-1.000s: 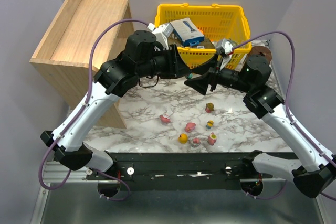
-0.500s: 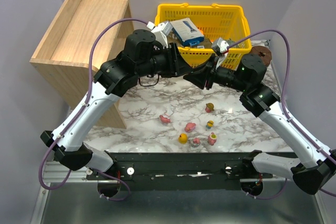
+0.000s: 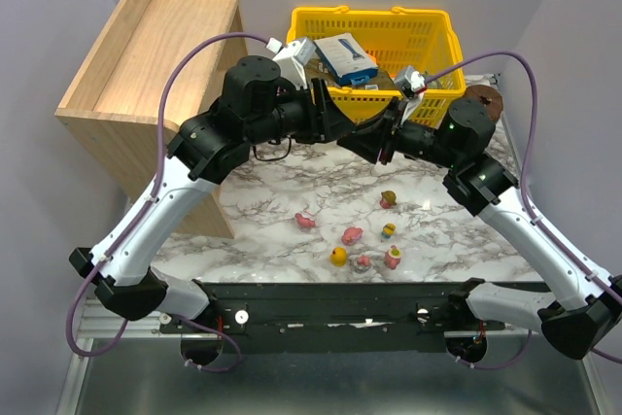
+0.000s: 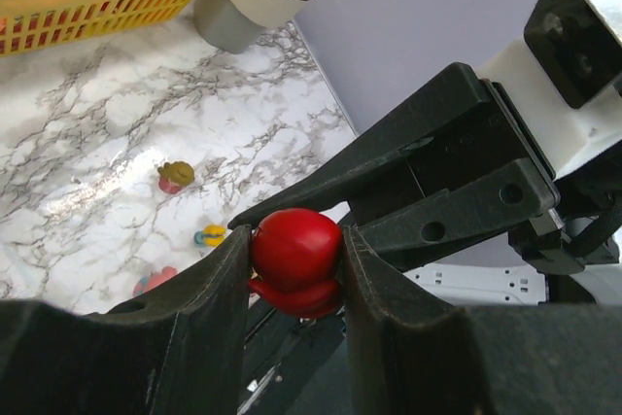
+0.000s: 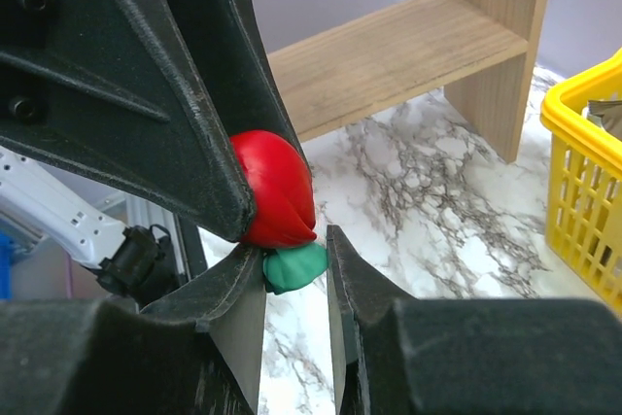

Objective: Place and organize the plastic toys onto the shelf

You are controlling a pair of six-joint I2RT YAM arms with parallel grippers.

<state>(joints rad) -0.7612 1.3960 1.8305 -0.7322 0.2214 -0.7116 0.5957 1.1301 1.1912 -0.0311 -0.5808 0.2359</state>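
The red round plastic toy (image 4: 294,245) with a green base (image 5: 294,266) hangs in mid-air above the white marble-patterned table (image 3: 282,191), in front of the yellow plastic basket (image 3: 369,15) and well to the right of the light-wood two-tier shelf (image 3: 146,46). It sits where the two grippers meet tip to tip.

The left gripper (image 4: 296,240) has its jaws clamped on the red body, one black finger pressed to each side, only a narrow gap between them.

The right gripper (image 5: 294,255) comes in from the opposite side. Its jaws stand narrowly apart around the green base beneath the red body, and in the right wrist view both fingers appear to touch it.

Below, seven other small plastic toys (image 3: 352,235) lie loose on the table near its front edge: pink ones, a yellow one (image 3: 338,257), one yellow on a blue base (image 3: 389,231) and an olive one (image 3: 389,199) slightly farther back. None rests on the shelf.
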